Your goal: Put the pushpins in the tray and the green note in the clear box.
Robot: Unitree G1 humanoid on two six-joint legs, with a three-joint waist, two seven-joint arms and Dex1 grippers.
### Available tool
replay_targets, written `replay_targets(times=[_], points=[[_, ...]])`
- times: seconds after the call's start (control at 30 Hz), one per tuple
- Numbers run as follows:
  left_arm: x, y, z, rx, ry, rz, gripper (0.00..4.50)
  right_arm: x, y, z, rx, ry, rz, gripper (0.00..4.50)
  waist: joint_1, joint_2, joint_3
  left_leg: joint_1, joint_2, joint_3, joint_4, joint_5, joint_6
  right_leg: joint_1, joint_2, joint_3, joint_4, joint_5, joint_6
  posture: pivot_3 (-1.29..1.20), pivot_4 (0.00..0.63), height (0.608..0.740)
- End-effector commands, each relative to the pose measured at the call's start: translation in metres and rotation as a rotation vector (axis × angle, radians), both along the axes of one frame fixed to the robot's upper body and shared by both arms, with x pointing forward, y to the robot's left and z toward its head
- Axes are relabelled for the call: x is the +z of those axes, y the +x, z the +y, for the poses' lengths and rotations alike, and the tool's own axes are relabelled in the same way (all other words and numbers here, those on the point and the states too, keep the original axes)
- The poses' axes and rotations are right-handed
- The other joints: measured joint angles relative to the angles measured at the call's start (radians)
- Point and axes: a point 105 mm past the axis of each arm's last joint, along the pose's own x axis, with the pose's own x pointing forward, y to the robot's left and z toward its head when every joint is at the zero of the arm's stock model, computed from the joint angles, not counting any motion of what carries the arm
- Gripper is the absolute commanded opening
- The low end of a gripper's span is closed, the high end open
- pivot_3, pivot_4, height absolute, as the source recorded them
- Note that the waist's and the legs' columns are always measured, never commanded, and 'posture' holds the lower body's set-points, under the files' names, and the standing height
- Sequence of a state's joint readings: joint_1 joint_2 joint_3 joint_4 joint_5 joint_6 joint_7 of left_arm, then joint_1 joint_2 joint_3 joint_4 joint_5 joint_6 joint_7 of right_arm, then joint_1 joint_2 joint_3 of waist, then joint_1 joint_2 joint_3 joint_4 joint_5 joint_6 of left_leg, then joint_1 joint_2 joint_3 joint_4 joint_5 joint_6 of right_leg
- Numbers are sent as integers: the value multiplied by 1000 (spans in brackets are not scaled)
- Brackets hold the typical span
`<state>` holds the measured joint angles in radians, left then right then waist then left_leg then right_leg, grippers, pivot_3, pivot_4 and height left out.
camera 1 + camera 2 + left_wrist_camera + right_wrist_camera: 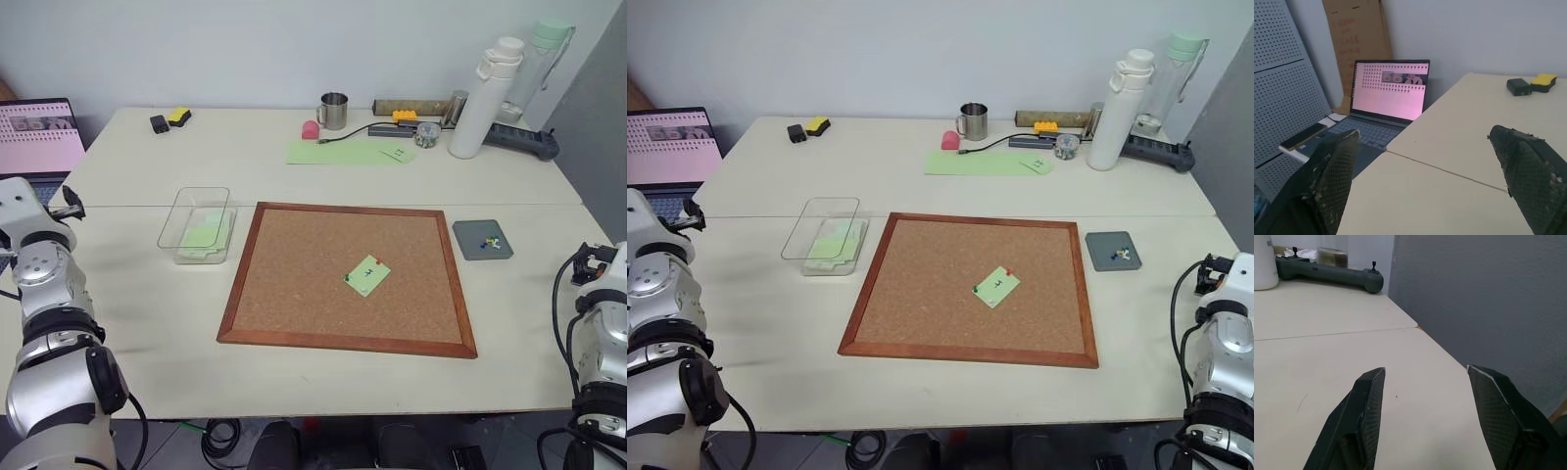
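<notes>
The left end effector [1425,161] has its two black fingers spread wide with nothing between them, hanging over the left edge of the tabletop [294,382] and facing an open laptop [1388,93] that sits beyond that edge. The right end effector [1422,401] is likewise spread and empty, above the right edge of the tabletop, near the grey wall.

Near the left edge lies the clear box [199,223], low-walled, with a pale green paper lying inside it. Just beside it, towards the centre, lies a wood-framed cork board [294,323]. On the board, right of its centre, lies the green note [365,276], tilted, with a dark mark at its middle. The pushpins are stuck in it: a red one [379,261] at its far corner and a dark one [347,277] at its left corner. The dark grey tray [481,239] lies just off the board's far right corner, with a few small coloured pins in it.

Along the far edge stand a metal mug [334,111], a pink object next to it, a long light green sheet [343,152] with a small note on its right end, a small glass jar [427,134], a white bottle [485,98] and a power strip [519,139]. A yellow and a black object lie at the far left corner.
</notes>
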<state>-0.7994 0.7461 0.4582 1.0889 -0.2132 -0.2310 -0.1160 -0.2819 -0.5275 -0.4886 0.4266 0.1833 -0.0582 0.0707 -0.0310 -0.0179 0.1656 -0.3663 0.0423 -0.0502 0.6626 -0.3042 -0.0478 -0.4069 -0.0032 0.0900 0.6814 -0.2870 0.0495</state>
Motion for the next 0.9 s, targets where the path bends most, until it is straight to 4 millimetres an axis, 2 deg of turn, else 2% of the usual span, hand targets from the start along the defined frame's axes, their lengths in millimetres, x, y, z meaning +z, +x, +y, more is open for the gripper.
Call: replay_targets(times=[0.03, 0.13, 0.2, 0.3, 0.33, 0.37, 0.4, 0.5, 0.63, 0.83, 0.9], points=[[83, 41, -117, -613, 153, -159, 4500, 47, 25, 86, 508, -73, -37, 2787, 2, 0, 0, 0, 0, 0, 0, 0, 0, 0, 0, -1, 0, 0, 0, 0, 150, 740], [88, 40, -199, -973, 220, -110, 4500, 63, 26, 144, 825, -53, 2, 2787, 0, 0, 0, -2, 0, -3, 3, 0, -1, 1, 0, -3, 0, 0, 0, 0, 150, 740], [80, 32, -237, -1145, 222, -69, 4500, 66, 21, 170, 975, -56, 48, 2787, -6, 2, -1, -2, 0, -2, 3, 1, -2, 1, 0, -1, 0, 0, 0, 0, 150, 740], [55, 13, -284, -1356, 229, 17, 4500, 66, 14, 193, 1108, -57, 104, 2787, -22, 3, -2, -2, 1, -2, 2, 2, -4, 1, 2, 0, -1, 0, 0, 0, 150, 740], [45, 5, -294, -1408, 225, 40, 4231, 65, 13, 197, 1130, -64, 118, 2873, -26, 3, -2, -1, 1, -1, 2, 2, -4, 1, 2, 0, -1, 0, 0, 0, 150, 740], [35, -2, -302, -1456, 207, 66, 4164, 64, 11, 200, 1146, -70, 130, 2873, -29, 3, -2, -1, 1, -1, 2, 2, -3, 1, 2, 1, -2, 0, 0, 0, 150, 740], [27, -8, -305, -1484, 196, 90, 4062, 63, 10, 202, 1154, -74, 137, 2873, -31, 3, -2, -1, 1, -1, 2, 1, -1, 1, 2, 1, -2, 0, 0, 0, 150, 740], [9, -25, -309, -1540, 172, 160, 3391, 60, 5, 211, 1199, -59, 157, 2873, -31, 3, -1, 0, 1, -2, 2, 0, 0, 0, 3, 2, -1, 0, 0, 0, 150, 740], [-7, -39, -308, -1550, 158, 223, 2694, 51, -3, 229, 1275, -44, 188, 2873, -23, 3, -1, 0, 1, -2, 2, 0, 0, 0, 2, 1, 0, 0, 0, 0, 150, 740], [-32, -51, -301, -1483, 122, 275, 1585, 30, -5, 263, 1356, -4, 210, 2873, -18, 3, -2, 0, 1, -2, 2, 0, 0, 1, 2, 1, 0, 0, 0, 0, 150, 740], [-43, -57, -305, -1474, 110, 295, 1203, 23, -2, 269, 1361, 16, 211, 2873, -18, 3, -1, 0, 1, -2, 2, 0, 0, 1, 2, 1, -1, 0, 0, 0, 150, 740]])
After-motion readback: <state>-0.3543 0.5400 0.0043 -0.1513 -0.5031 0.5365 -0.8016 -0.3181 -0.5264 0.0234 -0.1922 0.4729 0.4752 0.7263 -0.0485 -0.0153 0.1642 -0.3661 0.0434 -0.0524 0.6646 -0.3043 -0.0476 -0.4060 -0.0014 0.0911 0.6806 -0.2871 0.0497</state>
